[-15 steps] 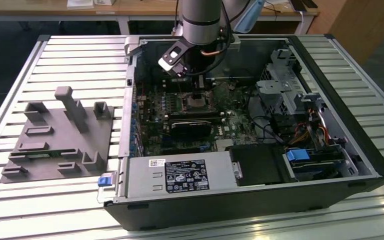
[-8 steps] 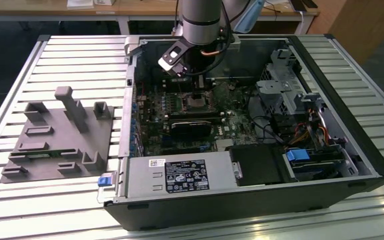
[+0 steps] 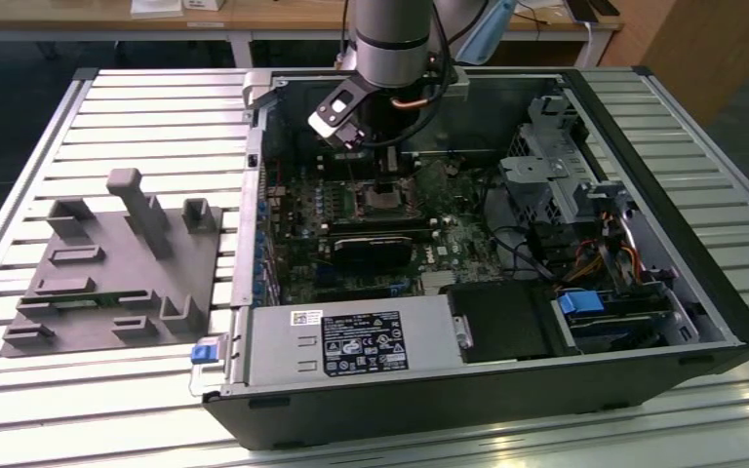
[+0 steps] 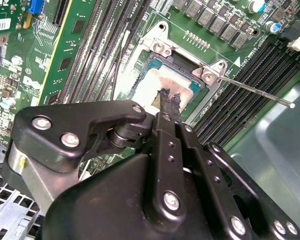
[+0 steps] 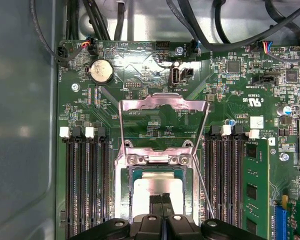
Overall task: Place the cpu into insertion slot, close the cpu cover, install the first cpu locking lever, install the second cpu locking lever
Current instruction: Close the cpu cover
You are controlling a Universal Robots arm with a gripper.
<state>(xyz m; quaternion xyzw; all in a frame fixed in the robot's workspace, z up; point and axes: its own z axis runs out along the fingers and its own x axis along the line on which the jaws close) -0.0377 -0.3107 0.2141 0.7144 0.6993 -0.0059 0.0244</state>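
The cpu [image 5: 146, 192] lies flat in the slot [image 5: 123, 197], silver top up. The cover [image 5: 162, 102] stands swung open beyond its hinge, its window showing bare board. One thin lever [image 4: 255, 90] juts free beside the socket, not latched. The tool [image 5: 164, 197] is clenched with its fingers pressed together, tips touching the cpu's top and gripping nothing. Black memory slots [image 5: 85, 185] flank the socket. In the exterior view, the open case [image 3: 687, 322] rests on a slatted surface [image 3: 153, 107].
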